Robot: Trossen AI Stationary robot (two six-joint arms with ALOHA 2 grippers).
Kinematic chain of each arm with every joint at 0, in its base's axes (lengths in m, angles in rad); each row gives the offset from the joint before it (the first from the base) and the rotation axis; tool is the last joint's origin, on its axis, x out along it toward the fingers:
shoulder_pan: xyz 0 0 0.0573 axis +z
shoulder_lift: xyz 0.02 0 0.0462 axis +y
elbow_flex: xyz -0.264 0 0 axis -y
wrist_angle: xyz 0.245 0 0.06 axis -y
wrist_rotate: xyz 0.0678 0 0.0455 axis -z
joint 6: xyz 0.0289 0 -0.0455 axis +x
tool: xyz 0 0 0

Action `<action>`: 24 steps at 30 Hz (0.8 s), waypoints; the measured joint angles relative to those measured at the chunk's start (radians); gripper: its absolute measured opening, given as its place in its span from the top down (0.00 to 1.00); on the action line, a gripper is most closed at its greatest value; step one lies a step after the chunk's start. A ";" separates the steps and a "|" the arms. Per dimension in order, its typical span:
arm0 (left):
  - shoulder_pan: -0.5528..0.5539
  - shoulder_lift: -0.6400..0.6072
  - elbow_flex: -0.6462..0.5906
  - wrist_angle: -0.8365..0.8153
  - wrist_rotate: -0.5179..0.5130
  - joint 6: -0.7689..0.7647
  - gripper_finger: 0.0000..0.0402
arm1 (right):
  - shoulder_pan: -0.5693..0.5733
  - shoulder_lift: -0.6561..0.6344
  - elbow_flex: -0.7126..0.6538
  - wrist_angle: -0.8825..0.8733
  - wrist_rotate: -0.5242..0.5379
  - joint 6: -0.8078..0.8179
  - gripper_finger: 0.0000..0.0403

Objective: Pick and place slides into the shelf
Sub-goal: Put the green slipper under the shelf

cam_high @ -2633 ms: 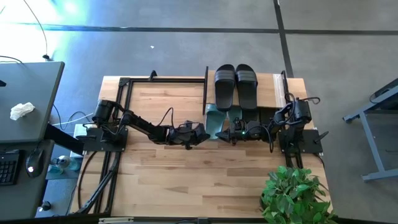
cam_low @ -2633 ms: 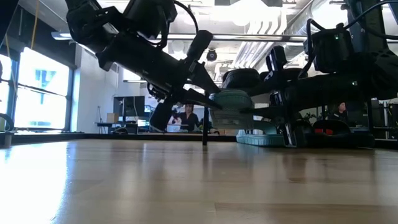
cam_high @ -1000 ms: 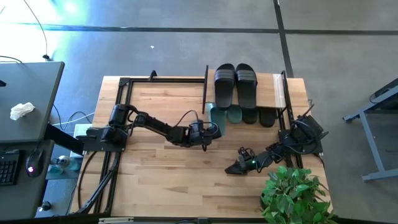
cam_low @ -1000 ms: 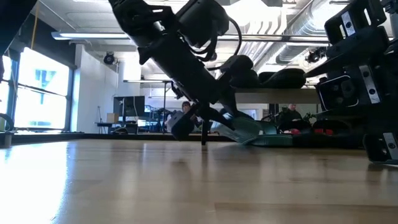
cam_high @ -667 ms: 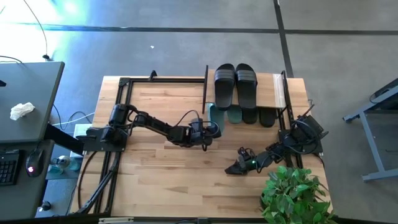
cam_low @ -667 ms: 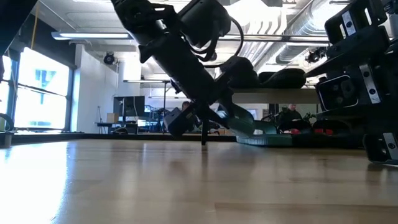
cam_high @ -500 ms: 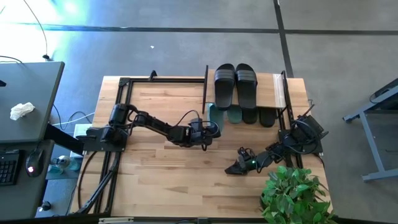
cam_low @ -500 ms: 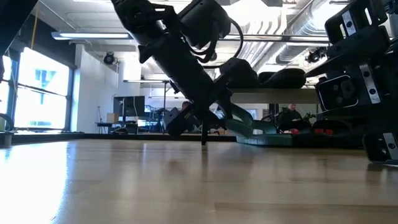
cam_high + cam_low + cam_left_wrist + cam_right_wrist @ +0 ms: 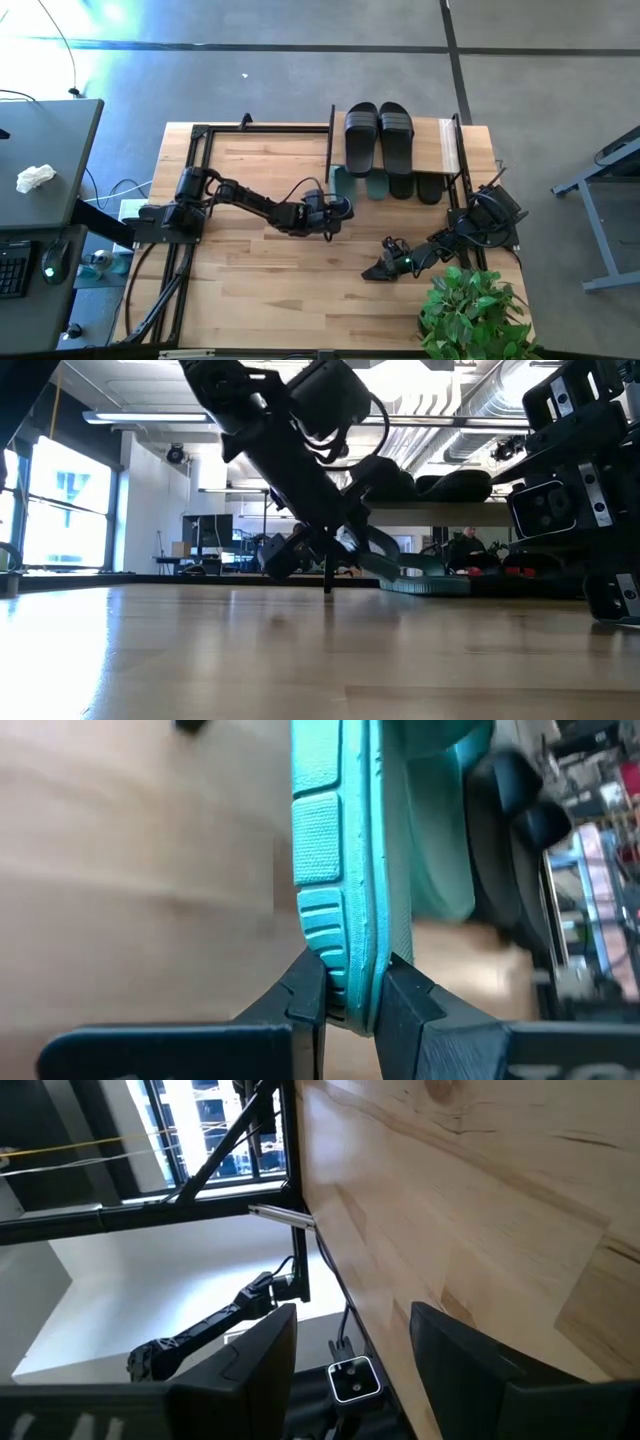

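Note:
My left gripper (image 9: 333, 206) is shut on a sage-green slide (image 9: 338, 182) at the left end of the shelf (image 9: 446, 146). That slide (image 9: 340, 840) points from the gripper in under the shelf's wooden top board. A black pair (image 9: 379, 135) lies sole-down on the board. Below it a second green slide (image 9: 376, 185) and two black slides (image 9: 430, 188) lie on the table. My right gripper (image 9: 374, 271) waits open over the near right of the table, with nothing between its fingers (image 9: 240, 1365). My left gripper pinches the green slide's end (image 9: 347, 1000) nearest to me between its two fingers. One finger (image 9: 305, 1005) is on the ribbed sole, the other on the footbed side. The fingers slant down from the table's left and lie along the slide. The slide (image 9: 385, 565) slopes down away from the gripper toward the shelf.
An open black metal frame (image 9: 200, 135) stands at the table's far left. A green plant (image 9: 472, 312) fills the near right corner beside my right arm. Bare wood lies between the two arms toward the near edge.
My left gripper has moved a little sideways and down, and rolled and tipped a little while staying shut. The green slide has turned with it: it looks narrower from above and lies a little flatter in the low view.

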 joint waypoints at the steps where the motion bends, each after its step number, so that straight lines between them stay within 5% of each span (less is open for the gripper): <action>1: -0.002 0.000 0.000 -0.001 0.002 -0.002 0.90 | 0.000 0.000 0.000 0.000 0.000 -0.002 0.54; 24: 0.105 0.000 0.000 0.002 0.082 0.045 0.90 | -0.002 0.002 -0.001 -0.004 0.000 -0.006 0.54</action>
